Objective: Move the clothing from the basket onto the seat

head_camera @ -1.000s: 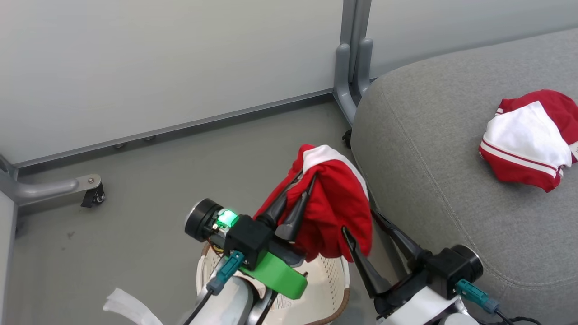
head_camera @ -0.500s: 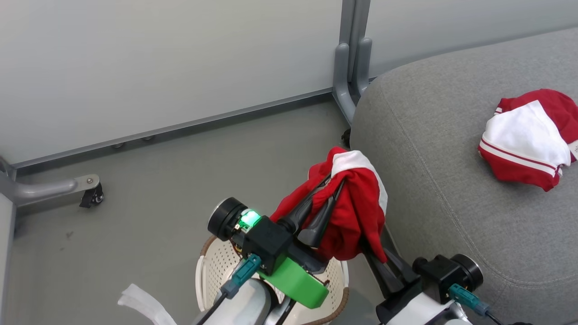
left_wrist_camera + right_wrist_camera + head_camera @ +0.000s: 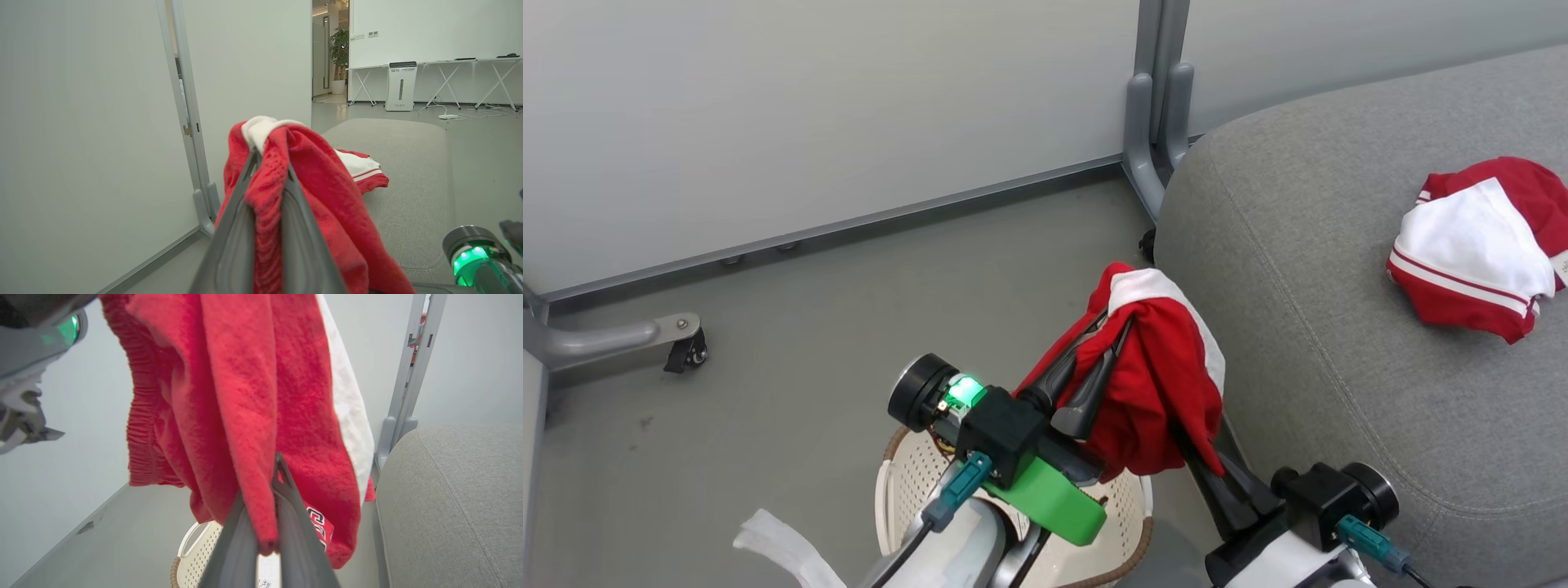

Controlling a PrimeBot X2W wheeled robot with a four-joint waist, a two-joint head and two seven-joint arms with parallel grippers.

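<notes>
**Item 1: red garment (image 3: 1156, 371), white trim.**
- Location: in the air between the basket (image 3: 908, 480) and the seat (image 3: 1327, 351), just beside the seat's rounded near edge and above the basket.
- Hold, upper: your left hand (image 3: 1117, 322) is clenched on a bunched fold near the white band at the top.
- Hold, lower: your right hand (image 3: 277, 459) is clenched on a lower fold. In the right wrist view a printed patch hangs just beside it.
- Handling: likely light, soft and fully limp. The knit looks grippy rather than slick, and there is nothing to break.
- Behaviour: it will drape and swing from whatever point you pinch. Loose cloth hangs below both grips, so expect it to drag over the seat's edge unless you carry it high.
- Best hold: take a thick gathered fold or the ribbed elastic edge. A single thin layer could slip from the long fingers.
- Release: open both hands together, or one corner will trail.

**Item 2: second garment (image 3: 1474, 245), red and white.**
- Location: crumpled on the seat, well apart from the held one.
- Status: judged delivered. You need not touch it.

**Item 3: basket.**
- Location: on the floor beneath your left arm, which hides much of it.
</notes>
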